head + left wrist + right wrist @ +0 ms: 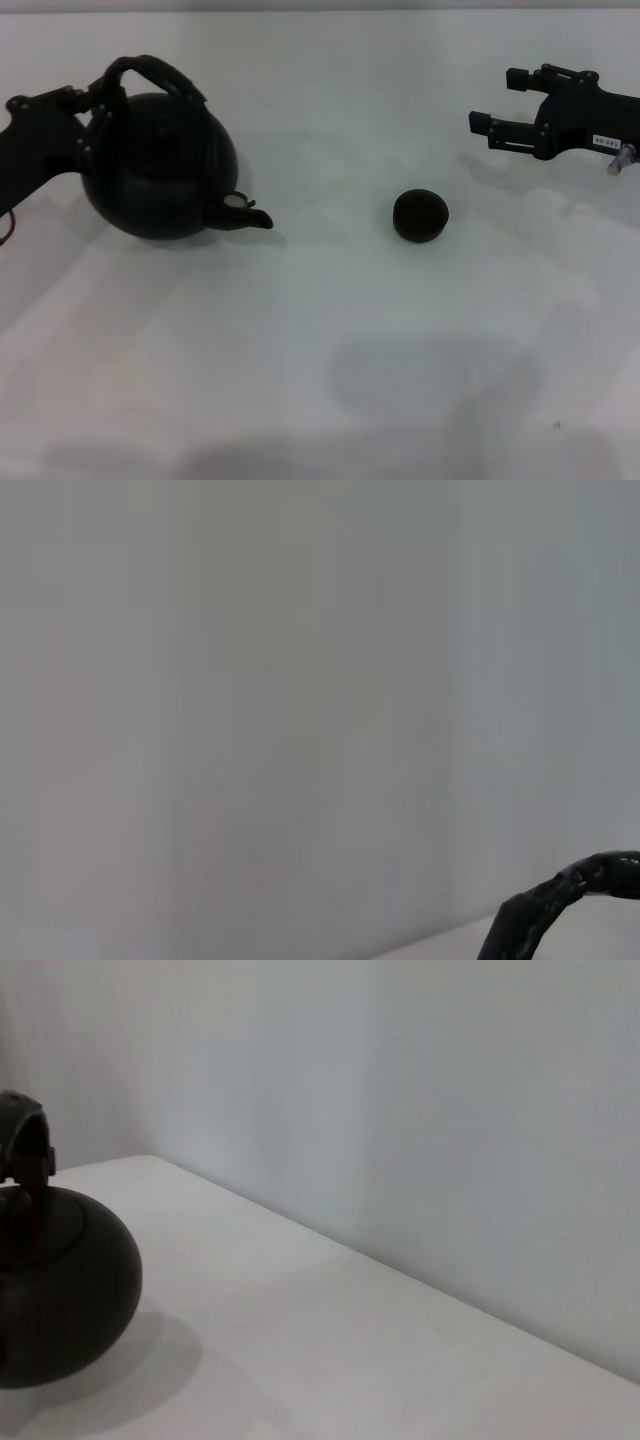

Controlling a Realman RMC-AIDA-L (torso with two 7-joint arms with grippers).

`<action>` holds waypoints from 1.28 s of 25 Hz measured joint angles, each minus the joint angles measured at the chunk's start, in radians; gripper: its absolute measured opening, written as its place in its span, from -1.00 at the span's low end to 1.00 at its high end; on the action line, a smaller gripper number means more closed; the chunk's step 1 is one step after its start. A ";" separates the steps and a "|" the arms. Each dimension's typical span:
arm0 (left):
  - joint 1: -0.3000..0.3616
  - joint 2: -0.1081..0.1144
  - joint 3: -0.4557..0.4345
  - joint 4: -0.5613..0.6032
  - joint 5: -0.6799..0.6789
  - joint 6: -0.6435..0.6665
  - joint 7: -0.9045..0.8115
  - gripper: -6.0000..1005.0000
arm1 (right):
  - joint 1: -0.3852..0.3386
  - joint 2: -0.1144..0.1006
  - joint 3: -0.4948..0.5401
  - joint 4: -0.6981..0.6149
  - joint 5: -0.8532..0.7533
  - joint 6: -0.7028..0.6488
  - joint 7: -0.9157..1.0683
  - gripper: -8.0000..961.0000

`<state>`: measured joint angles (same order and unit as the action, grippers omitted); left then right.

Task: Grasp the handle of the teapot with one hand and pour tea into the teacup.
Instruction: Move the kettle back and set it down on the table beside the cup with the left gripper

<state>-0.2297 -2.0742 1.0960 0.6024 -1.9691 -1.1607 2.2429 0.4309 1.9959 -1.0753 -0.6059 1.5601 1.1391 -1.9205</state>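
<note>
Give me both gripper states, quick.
Left gripper: at the teapot handle; closed, holding it.
Right gripper: open, empty, off to the right beyond the teacup.

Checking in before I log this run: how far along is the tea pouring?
Late. The left gripper holds the handle of the teapot. The teapot's spout sits well apart from the teacup, and only setting it down and letting go remain. The right gripper waits open, off to the side.

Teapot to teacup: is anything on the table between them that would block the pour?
Nothing visible. The stretch of white table between the teapot, held at its handle by the left gripper, and the teacup is bare.
</note>
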 joint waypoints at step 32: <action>-0.011 0.001 -0.149 -0.265 -0.117 -0.061 0.291 -0.73 | 0.004 0.000 0.001 0.025 0.000 -0.017 0.000 0.73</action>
<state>-0.2405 -2.0734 0.9469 0.3376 -2.0859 -1.2215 2.5339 0.4348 1.9957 -1.0738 -0.5809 1.5600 1.1222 -1.9205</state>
